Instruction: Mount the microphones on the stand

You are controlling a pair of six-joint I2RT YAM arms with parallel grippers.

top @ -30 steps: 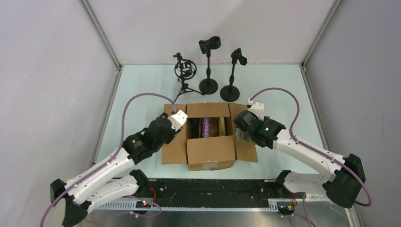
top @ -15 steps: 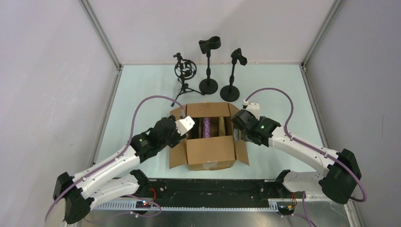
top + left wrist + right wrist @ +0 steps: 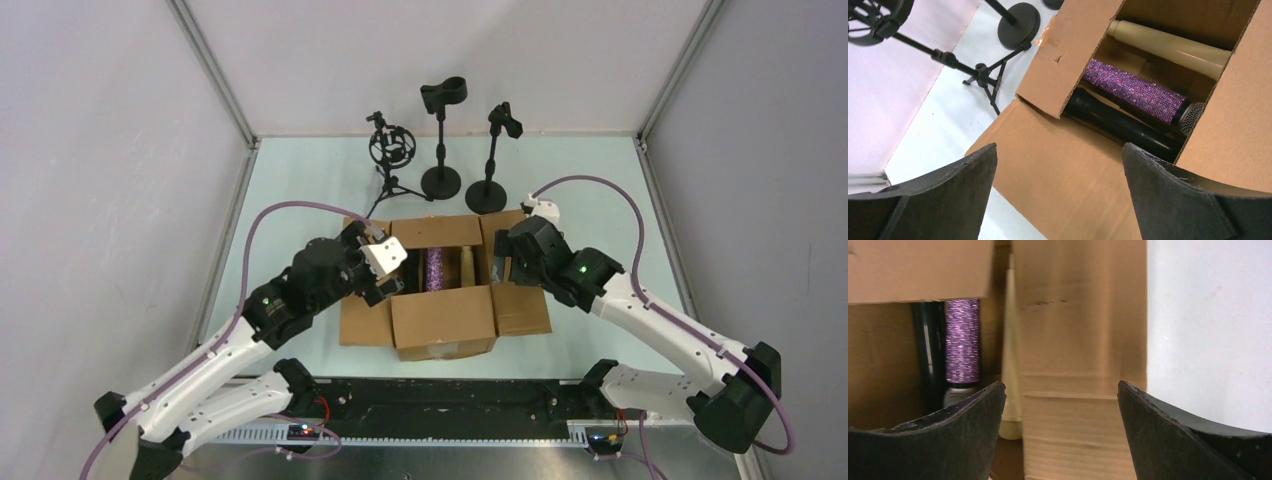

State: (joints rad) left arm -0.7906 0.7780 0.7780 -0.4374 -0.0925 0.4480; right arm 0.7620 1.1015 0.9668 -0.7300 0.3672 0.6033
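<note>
Three microphones lie side by side in an open cardboard box (image 3: 445, 318). The left wrist view shows the cream one (image 3: 1173, 47), the purple glitter one (image 3: 1135, 92) and the black one (image 3: 1118, 125). From above I see the purple one (image 3: 436, 268) and the cream one (image 3: 466, 264); the black one is partly hidden. My left gripper (image 3: 385, 268) hangs open and empty over the box's left flap (image 3: 1059, 150). My right gripper (image 3: 508, 252) hangs open and empty over the right flap (image 3: 1060, 385). Three black stands are behind the box: a shock-mount tripod (image 3: 389, 150), a clamp stand (image 3: 442, 130) and a clip stand (image 3: 492, 150).
The box's four flaps are folded outward; the near flap (image 3: 443, 312) faces the arm bases. Grey walls with metal corner posts close the table on three sides. Purple cables loop over both arms.
The side flaps stood partly raised half a second ago and now lie flatter. Both grippers have shifted slightly toward the back of the box. The microphones have not moved.
</note>
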